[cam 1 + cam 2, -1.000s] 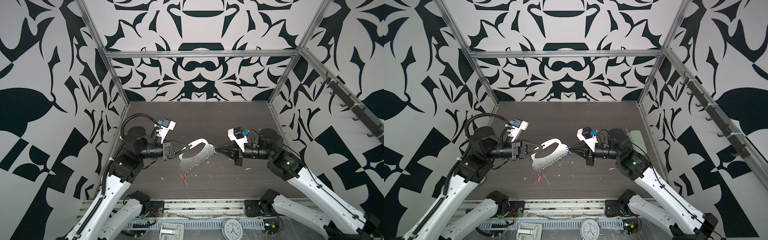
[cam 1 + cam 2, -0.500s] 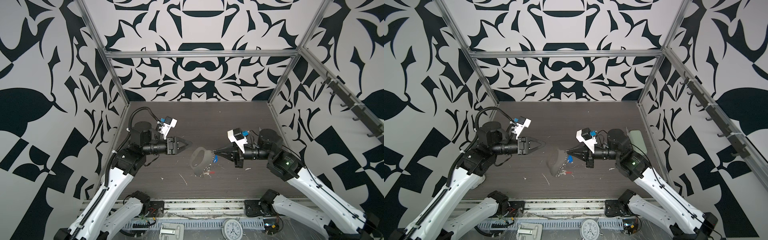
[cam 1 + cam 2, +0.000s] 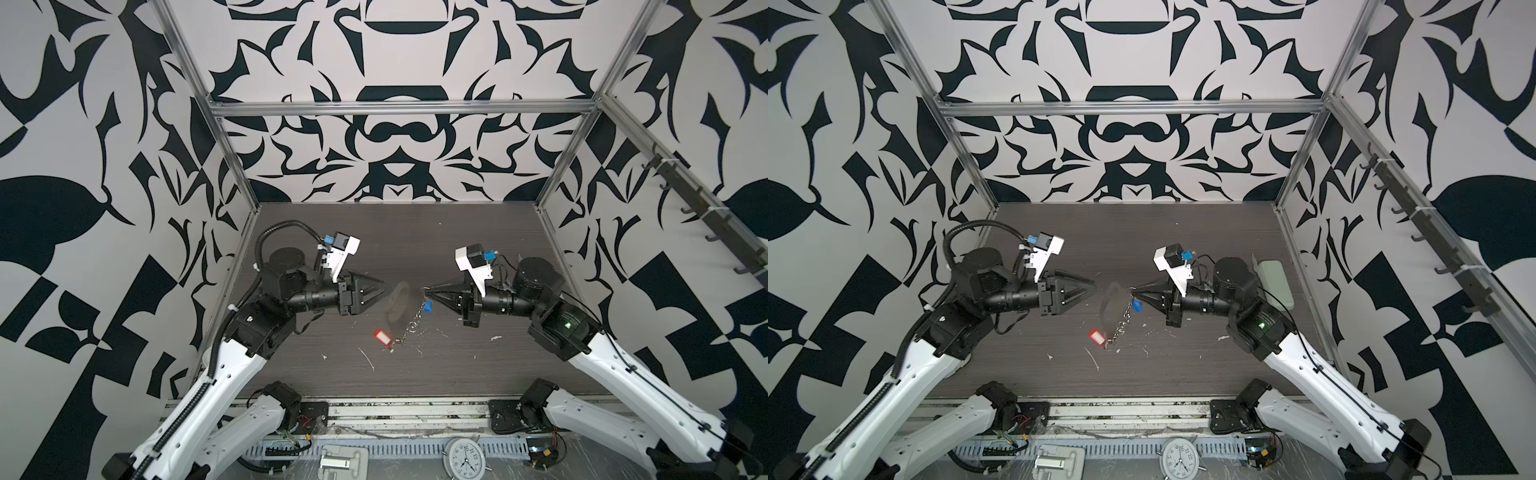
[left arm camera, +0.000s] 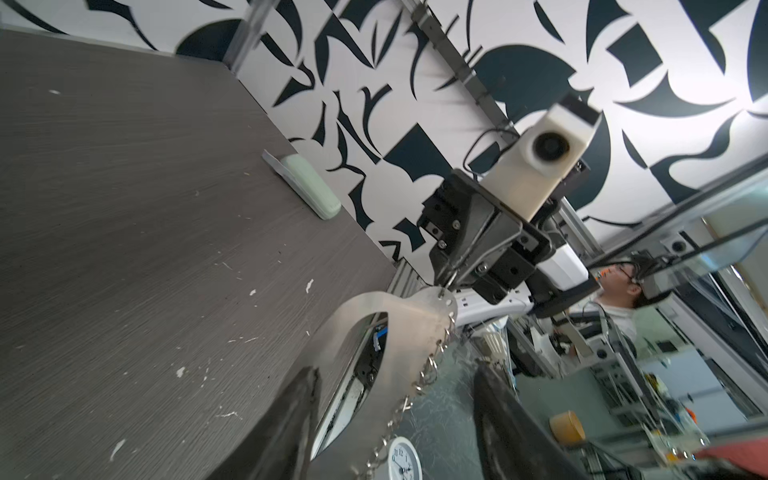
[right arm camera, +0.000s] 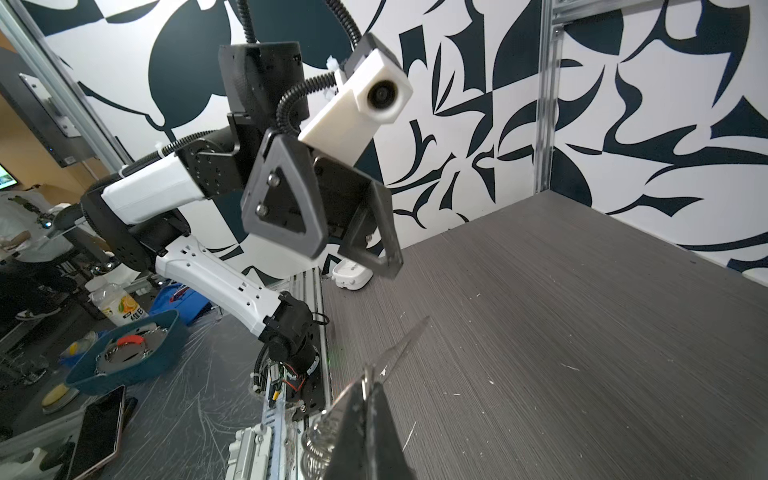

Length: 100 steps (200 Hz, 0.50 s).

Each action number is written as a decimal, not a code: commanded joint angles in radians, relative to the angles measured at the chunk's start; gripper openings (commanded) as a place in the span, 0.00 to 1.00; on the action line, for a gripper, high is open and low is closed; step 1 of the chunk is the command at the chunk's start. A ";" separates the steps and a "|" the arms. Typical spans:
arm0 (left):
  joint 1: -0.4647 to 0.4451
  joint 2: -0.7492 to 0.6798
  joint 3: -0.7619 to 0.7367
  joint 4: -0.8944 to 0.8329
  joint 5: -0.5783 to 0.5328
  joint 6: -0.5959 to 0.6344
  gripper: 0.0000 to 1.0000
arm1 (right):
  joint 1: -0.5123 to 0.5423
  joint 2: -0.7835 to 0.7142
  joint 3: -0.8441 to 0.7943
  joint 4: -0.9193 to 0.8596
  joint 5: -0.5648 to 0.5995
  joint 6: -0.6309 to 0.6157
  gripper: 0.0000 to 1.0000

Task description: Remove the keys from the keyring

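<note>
Neither key is off yet: the red-tagged key [image 3: 383, 337] and blue-tagged key [image 3: 428, 306] hang on the keyring [image 4: 415, 320] — pinched by the right gripper [image 3: 425, 289]; the left gripper [image 3: 381, 292] gapes, empty.

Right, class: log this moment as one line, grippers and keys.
left gripper: open, holding nothing | right gripper: shut on pale-grey D-shaped metal keyring | red-tagged silver key, blue-tagged silver key: both attached

Lighting bright and even, diffuse from overhead; shadows on the dark tabletop [image 3: 457, 232] are faint. In both top views the keyring [image 3: 400, 307] is smeared by motion blur. Wrist views bow the frame rails at the edges. The left gripper [image 4: 397, 370], close to the lens, is out of focus.
</note>
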<state>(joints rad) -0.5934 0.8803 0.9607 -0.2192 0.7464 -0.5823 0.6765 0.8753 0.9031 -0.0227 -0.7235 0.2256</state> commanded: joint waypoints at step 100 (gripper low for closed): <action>-0.083 0.103 0.130 -0.069 -0.080 0.256 0.41 | 0.015 0.048 0.070 -0.005 -0.006 0.065 0.00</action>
<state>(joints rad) -0.6712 0.9833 1.0313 -0.2230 0.6827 -0.4271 0.6853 0.9134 0.9031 0.0013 -0.7113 0.3141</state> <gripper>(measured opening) 0.429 0.054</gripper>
